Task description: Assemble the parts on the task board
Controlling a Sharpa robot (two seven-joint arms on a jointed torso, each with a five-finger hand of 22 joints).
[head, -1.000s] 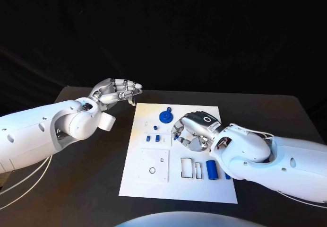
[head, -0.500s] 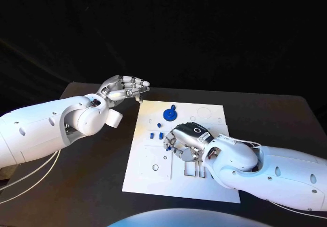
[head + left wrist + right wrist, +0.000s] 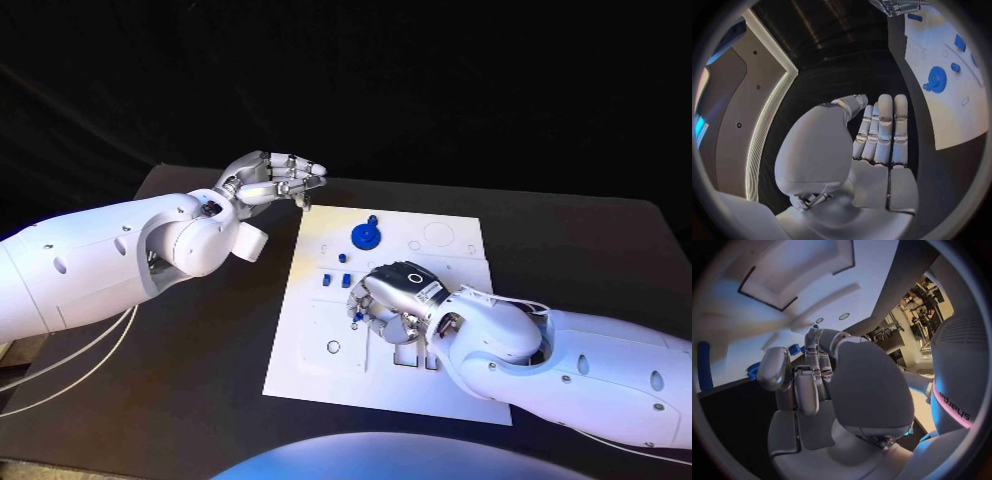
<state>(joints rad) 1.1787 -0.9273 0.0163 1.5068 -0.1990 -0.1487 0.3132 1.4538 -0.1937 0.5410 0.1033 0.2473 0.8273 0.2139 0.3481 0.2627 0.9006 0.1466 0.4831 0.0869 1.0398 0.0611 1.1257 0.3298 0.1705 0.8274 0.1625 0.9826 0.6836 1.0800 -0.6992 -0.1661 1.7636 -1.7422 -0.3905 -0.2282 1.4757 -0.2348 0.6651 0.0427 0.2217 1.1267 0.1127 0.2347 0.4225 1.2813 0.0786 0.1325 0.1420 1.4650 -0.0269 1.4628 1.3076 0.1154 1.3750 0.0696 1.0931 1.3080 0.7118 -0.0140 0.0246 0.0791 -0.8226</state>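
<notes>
- The black table (image 3: 188,340) carries the white task board (image 3: 433,385).
- Left hand (image 3: 271,178), fingers curled on nothing, hovers beside the board's far corner.
- Right hand (image 3: 392,295) is low over the board; whether it pinches anything I cannot tell.
- A blue gear (image 3: 366,235) lies beyond it.

The left robot hand (image 3: 271,178) hangs raised with fingers curled in, holding nothing. The right robot hand (image 3: 392,300) reaches palm-down with its fingers bent downward; whether it grips anything is unclear.
</notes>
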